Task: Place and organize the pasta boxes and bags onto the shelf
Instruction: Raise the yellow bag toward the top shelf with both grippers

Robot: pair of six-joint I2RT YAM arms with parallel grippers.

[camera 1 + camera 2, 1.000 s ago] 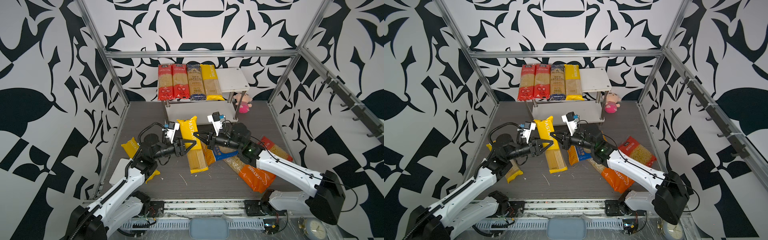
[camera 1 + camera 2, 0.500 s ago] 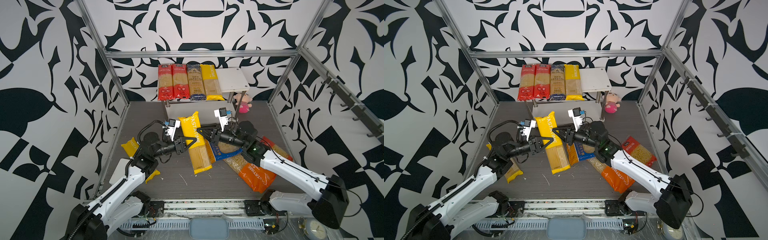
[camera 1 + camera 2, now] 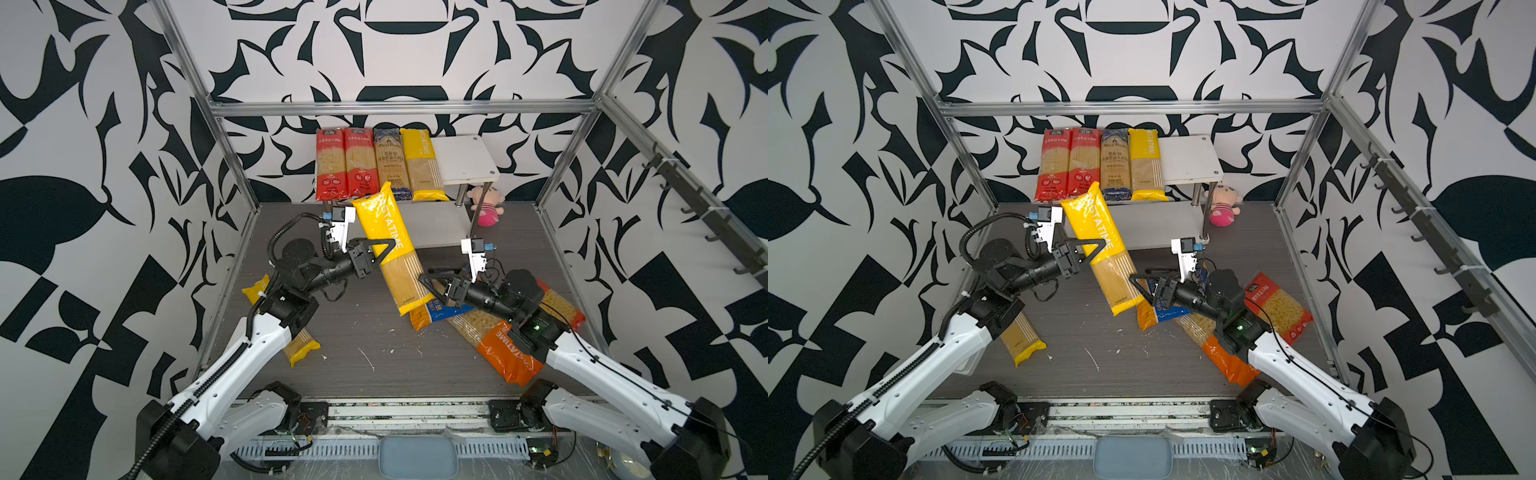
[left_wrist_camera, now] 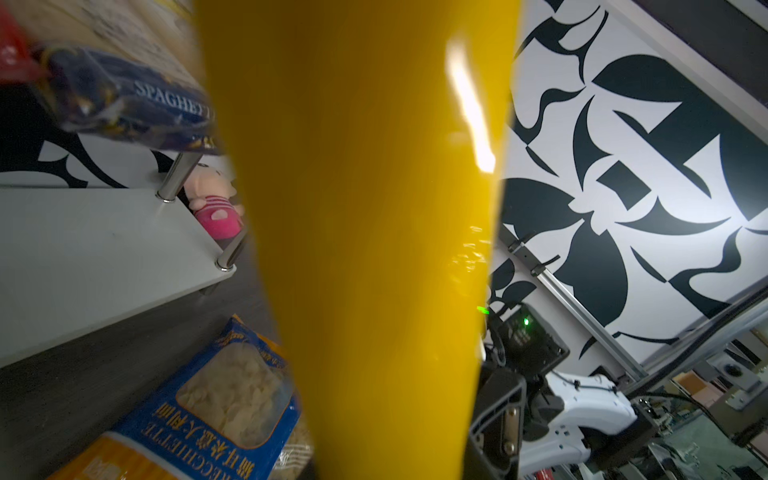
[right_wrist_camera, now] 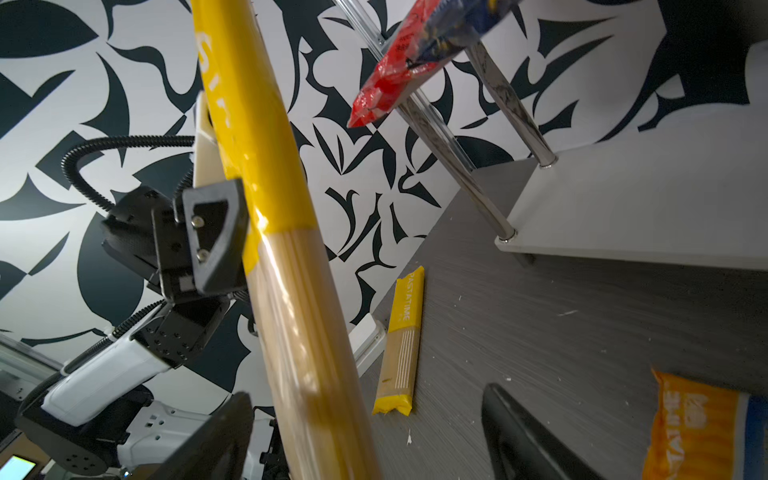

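Top views, both: left jaws clamp the tilted yellow spaghetti pack [image 3: 403,274] in front of the shelf [image 3: 461,160], one jaw hidden behind it; right jaws gape empty at its lower end. Left wrist: pack masks the jaws. Right wrist: spread jaws only partly in frame.

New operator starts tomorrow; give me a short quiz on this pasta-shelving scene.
1. How many long spaghetti packs lie on the top board of the white two-tier shelf?
2. True or false: the right tool is shut on the lifted yellow PASTATIME spaghetti pack.
3. From the left in both top views, their colours: A red, red, blue, yellow; B yellow, blue, red, red; C blue, red, yellow, red?
Key: 1 four; 2 false, left tool holds it; 3 A.
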